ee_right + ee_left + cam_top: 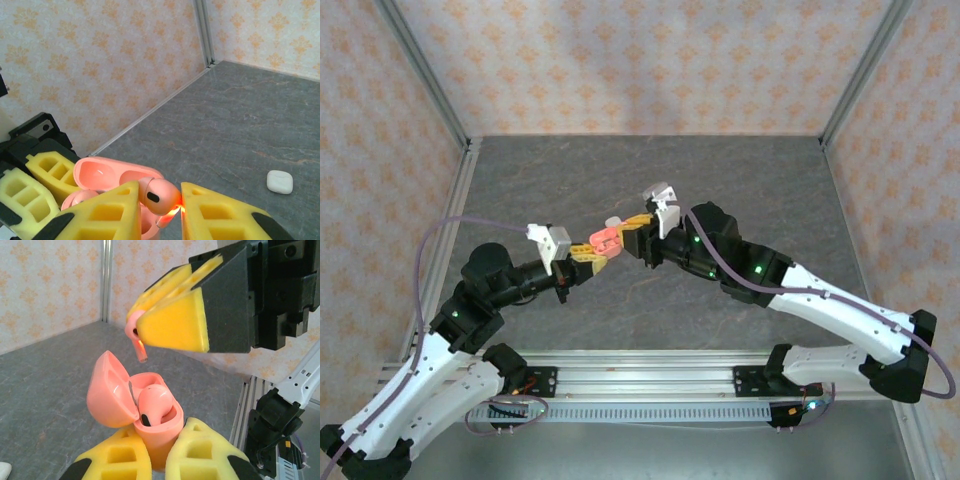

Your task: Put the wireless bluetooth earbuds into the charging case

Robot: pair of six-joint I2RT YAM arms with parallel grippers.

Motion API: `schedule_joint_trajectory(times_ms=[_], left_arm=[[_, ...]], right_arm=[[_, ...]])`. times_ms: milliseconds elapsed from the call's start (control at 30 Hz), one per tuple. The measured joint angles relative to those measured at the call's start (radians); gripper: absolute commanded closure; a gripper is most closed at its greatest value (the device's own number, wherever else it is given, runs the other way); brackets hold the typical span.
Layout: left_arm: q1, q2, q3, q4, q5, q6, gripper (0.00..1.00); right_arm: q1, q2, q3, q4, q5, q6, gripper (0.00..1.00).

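My left gripper (161, 441) (588, 255) is shut on the base of the salmon-pink charging case (159, 432) (603, 238). The case's lid (107, 390) is swung open. One pink earbud (156, 402) sits in the case's left slot. My right gripper (160, 197) (628, 235) is shut on a second pink earbud (161, 195). It hangs just above the open case (107, 175), stem (140, 347) pointing down, a little apart from the rim. In the left wrist view the right gripper's yellow fingers (172, 322) hang over the case.
A small white closed case (279, 181) lies on the grey table (750, 180) beyond the grippers. Patterned walls enclose the table at the back and sides. The aluminium rail (650, 380) runs along the near edge.
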Motion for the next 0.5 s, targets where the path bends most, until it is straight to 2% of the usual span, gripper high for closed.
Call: schedule_joint_trajectory(times_ms=[500], left_arm=[[-0.004,-0.002,0.008,-0.014,-0.009,-0.008,1.0]], right_arm=[[0.007,0.005,0.0,0.004,-0.034,-0.007,0.76]])
